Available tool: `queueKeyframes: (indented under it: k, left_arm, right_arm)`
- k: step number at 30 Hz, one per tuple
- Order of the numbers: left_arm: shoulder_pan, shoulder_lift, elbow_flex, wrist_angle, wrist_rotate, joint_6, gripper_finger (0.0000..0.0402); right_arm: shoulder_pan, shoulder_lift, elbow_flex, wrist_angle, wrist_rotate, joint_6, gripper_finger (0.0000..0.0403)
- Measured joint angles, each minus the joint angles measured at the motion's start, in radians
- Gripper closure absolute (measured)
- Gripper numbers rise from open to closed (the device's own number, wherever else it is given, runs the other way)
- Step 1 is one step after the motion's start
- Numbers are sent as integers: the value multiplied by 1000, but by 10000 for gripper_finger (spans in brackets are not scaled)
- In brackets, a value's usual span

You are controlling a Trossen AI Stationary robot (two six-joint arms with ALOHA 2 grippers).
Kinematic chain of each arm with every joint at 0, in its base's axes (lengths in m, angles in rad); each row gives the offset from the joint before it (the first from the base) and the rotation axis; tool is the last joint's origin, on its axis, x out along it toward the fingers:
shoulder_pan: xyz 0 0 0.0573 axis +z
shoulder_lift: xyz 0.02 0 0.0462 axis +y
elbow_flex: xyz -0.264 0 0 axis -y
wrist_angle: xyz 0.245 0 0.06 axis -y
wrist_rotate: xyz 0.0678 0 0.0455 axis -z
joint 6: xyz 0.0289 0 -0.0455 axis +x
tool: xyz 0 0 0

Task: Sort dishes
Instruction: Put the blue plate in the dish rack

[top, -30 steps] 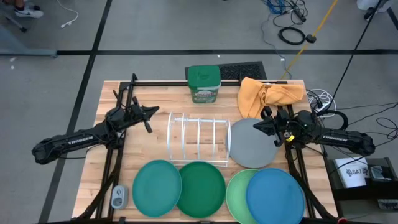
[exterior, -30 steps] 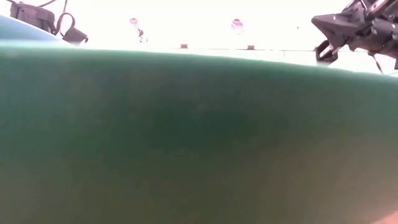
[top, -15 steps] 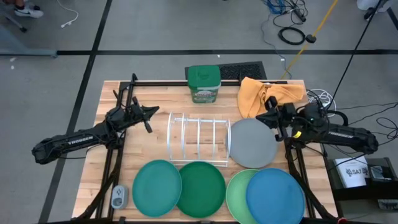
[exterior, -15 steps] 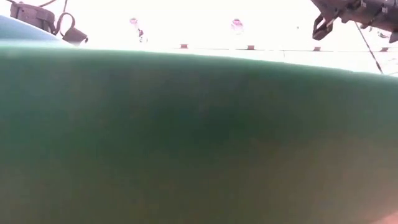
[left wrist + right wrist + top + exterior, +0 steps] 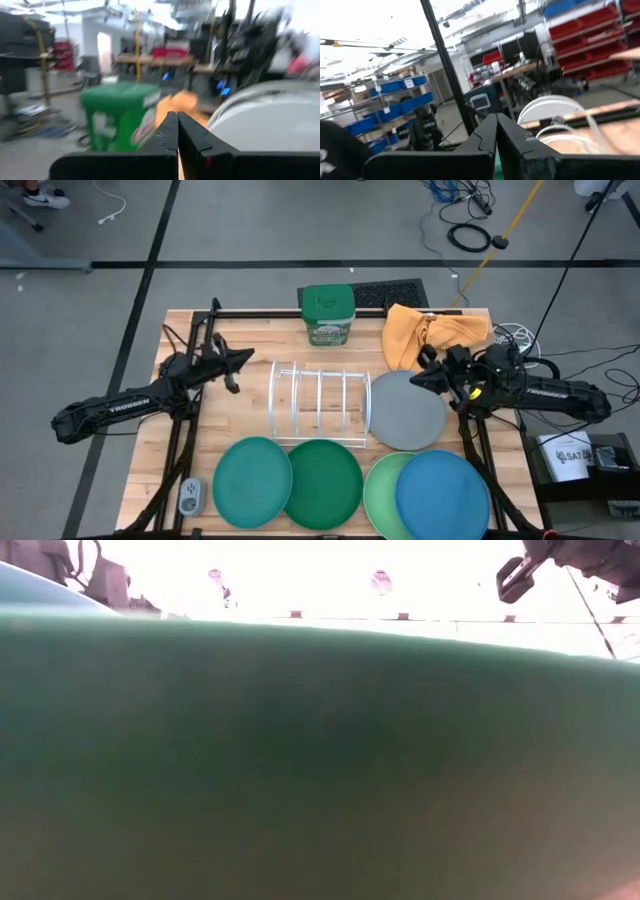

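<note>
Five plates lie on the wooden table in the high view. The grey plate [image 5: 407, 412] is right of a wire rack [image 5: 318, 405]. Along the near edge lie the teal plate [image 5: 250, 482], the dark green plate [image 5: 323, 483], and the light green plate [image 5: 378, 488] with the blue plate [image 5: 442, 495] overlapping its right part. My right gripper [image 5: 415, 380] is shut and empty, raised over the grey plate's far right rim. My left gripper [image 5: 243, 357] is shut and empty, left of the rack. The dark green plate [image 5: 320, 760] fills the low view.
A green lidded tub [image 5: 327, 315] and an orange cloth [image 5: 430, 332] sit at the table's far edge. A small grey device [image 5: 190, 497] lies at the near left corner. There is bare wood between the left arm and the rack.
My right gripper has risen above the grey plate's far right rim, drawing a little toward the table's right edge and then back, still shut. My left gripper has risen slightly, still shut. The plates have not moved.
</note>
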Motion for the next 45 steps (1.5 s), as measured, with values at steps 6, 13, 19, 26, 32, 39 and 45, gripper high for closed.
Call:
queueKeyframes:
  k: [6, 13, 19, 26, 32, 39, 45]
  left_arm:
    - [0, 0, 0, 15, 49, -65, 401]
    - [0, 0, 0, 14, 307, -65, 401]
    - [0, 0, 0, 14, 371, -64, 401]
    - [0, 0, 0, 14, 371, -64, 401]
    - [0, 0, 0, 15, 371, -63, 401]
    - [0, 0, 0, 15, 371, -63, 401]
    - [0, 0, 0, 15, 369, -61, 401]
  right_arm:
    - [61, 121, 78, -45, -6, -72, 395]
    - [173, 299, 407, -627, 90, -77, 330]
    - [339, 532, 677, -1182, 260, -17, 245]
    - [519, 759, 748, -1472, 179, 151, 202]
    - [623, 821, 748, -1530, 203, 215, 200]
    - [705, 888, 704, -1531, 236, 166, 199]
    - [742, 933, 634, -1429, 241, 159, 199]
